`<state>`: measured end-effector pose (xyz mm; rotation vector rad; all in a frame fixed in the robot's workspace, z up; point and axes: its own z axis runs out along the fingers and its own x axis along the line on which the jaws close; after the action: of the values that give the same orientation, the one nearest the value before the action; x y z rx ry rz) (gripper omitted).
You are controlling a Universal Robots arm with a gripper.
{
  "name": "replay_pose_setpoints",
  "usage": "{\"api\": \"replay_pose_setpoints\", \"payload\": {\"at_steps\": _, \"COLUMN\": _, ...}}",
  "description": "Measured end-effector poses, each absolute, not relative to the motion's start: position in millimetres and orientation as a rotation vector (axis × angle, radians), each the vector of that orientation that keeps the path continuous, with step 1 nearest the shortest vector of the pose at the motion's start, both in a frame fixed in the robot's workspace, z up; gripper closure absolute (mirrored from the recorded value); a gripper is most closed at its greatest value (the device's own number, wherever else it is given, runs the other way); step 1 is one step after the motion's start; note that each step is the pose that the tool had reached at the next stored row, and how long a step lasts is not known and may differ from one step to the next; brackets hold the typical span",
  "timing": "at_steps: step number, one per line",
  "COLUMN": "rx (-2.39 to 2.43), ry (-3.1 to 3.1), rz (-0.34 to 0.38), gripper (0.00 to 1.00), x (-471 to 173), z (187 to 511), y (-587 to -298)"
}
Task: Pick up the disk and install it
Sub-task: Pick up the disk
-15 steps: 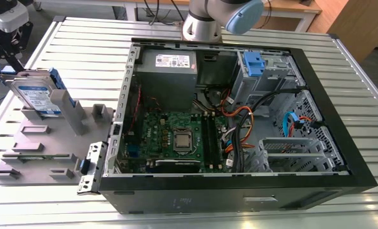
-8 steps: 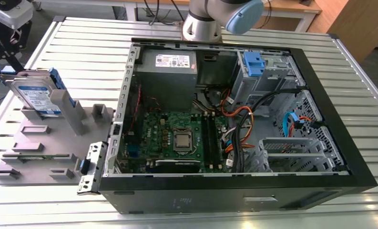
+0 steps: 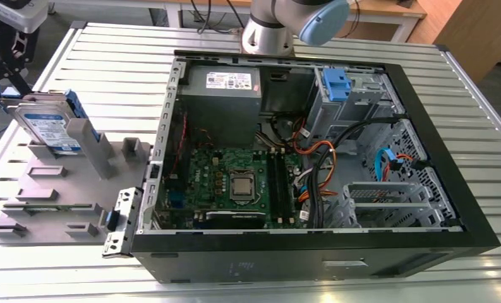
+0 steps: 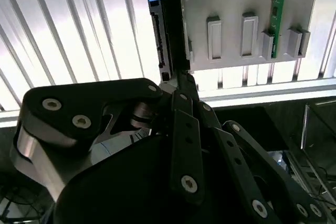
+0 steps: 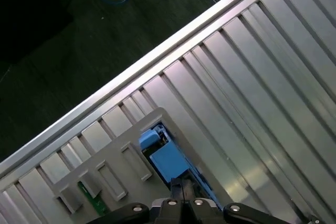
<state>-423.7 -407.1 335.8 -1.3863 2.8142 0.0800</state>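
**Disk on edge in the grey holder, gripper closed at its end**

Exterior view: I see the disk (image 3: pixel 50 125) standing on edge in a slot of the grey holder (image 3: pixel 65 184), its label showing and blue rails along its sides. The open computer case (image 3: pixel 318 158) lies just beside the holder. My gripper (image 3: pixel 16 88) hangs just above the holder's disk slot.

Second wrist view: the fingertips are drawn together right at the disk's near end — I cannot judge whether they touch it.

First wrist view: the disk's blue rail shows against the holder — the gripper tips sit just at that rail's end.
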Motion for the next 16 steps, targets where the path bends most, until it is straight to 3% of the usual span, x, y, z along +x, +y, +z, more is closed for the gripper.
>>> {"api": "replay_pose_setpoints", "payload": {"at_steps": 16, "rx": -1.766, "ry": 2.604, "rz": 0.075, "gripper": 0.89, "x": -423.7, "z": 334.9, "y": -407.1}}
